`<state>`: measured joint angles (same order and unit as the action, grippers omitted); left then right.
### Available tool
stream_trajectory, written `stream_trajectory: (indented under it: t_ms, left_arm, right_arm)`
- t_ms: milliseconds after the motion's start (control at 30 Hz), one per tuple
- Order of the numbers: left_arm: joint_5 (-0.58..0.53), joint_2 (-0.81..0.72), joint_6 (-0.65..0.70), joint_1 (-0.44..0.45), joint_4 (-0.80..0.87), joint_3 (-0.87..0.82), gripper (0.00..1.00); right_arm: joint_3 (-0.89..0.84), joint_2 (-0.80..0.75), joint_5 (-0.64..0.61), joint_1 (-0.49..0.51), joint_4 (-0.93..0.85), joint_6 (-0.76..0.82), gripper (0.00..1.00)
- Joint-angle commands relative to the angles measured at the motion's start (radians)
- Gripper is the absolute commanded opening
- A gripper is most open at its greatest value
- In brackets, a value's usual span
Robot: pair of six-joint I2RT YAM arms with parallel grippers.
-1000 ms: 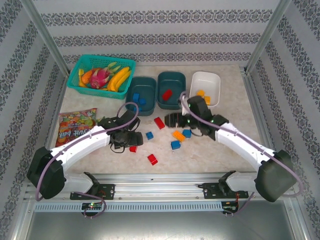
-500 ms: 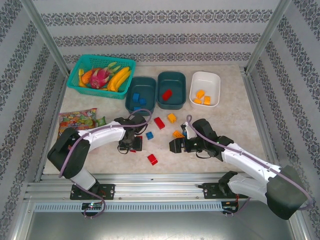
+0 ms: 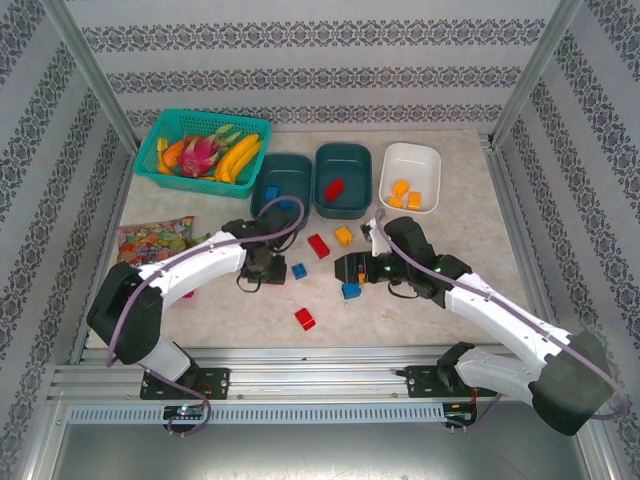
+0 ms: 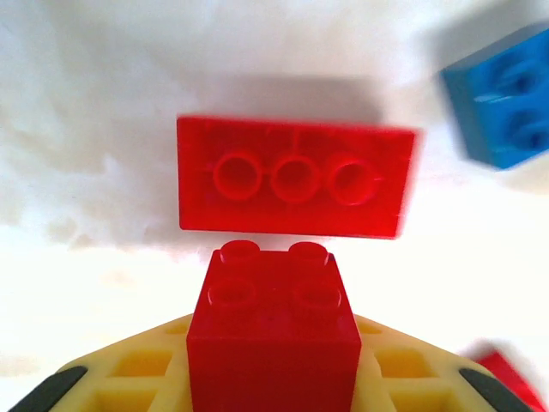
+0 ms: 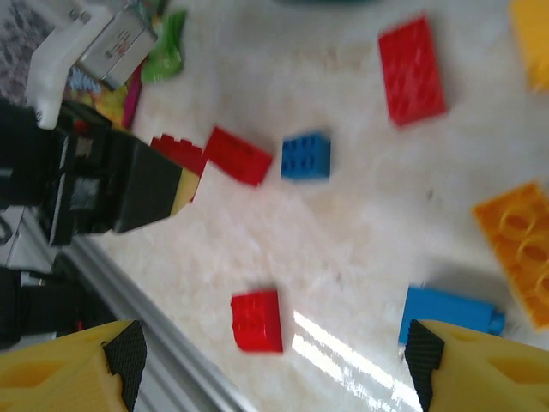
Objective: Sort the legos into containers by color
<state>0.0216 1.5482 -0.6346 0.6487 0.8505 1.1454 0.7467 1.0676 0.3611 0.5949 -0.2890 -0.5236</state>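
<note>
The left gripper [image 4: 273, 388] has its fingers clamped on a small red brick [image 4: 273, 322]. Much of the brick juts past the tips, so the hold looks shallow. It is left of centre over the surface [image 3: 200, 310], just near of the left teal tub [image 3: 295, 172], which holds blue pieces. I cannot tell whether the brick is clear of the surface. The middle teal tub [image 3: 355, 165], with a red piece inside, is a little farther right, and the white tub [image 3: 420, 162] holds orange-yellow ones. Just beyond the held brick lies a flat red brick [image 4: 292, 176], underside up, with a blue brick [image 4: 506, 94] to its right.

The right gripper [image 5: 273, 371] hangs over the loose pieces at centre with its fingers wide apart and nothing between them. An orange brick [image 5: 519, 249] and a second blue brick [image 5: 450, 313] sit close together by one finger, and a loose red brick [image 5: 256, 320] lies nearer.

Several things could go wrong from here:
- The shallow hold could let the small red brick twist or slip during the carry.
- The blue-filled tub is the closest, so a release that comes early would put the brick with the wrong colour.
- A low sweep could shove the flat red brick.
- The two arms work near each other at centre and could clash.
- If the right fingers close carelessly, they could trap orange and blue together.
</note>
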Motion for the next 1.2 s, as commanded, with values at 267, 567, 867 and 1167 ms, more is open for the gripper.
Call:
stream_trajectory:
  t_ms: [267,567,867,1167]
  left_arm:
    - [0.084,0.406,0.107,-0.009,0.159,0.781,0.34]
    - [0.209,0.880,0.176,-0.061,0.138,1.388,0.36]
    - [0.347,1.035,0.118,-0.119,-0.060,1.388,0.41]
    - [0.352,1.036,0.069,-0.128,-0.051,1.391,0.62]
  right_arm:
    - [0.256,0.013,-0.157,-0.214,-0.026,-0.031,0.82]
    - [0.294,0.039,-0.111,-0.378,0.015,-0.242,0.82]
    - [0.208,-0.051,-0.081,-0.393,-0.008,-0.293,0.82]
    - [0.159,-0.080,-0.095,-0.393,-0.044,-0.269,0.82]
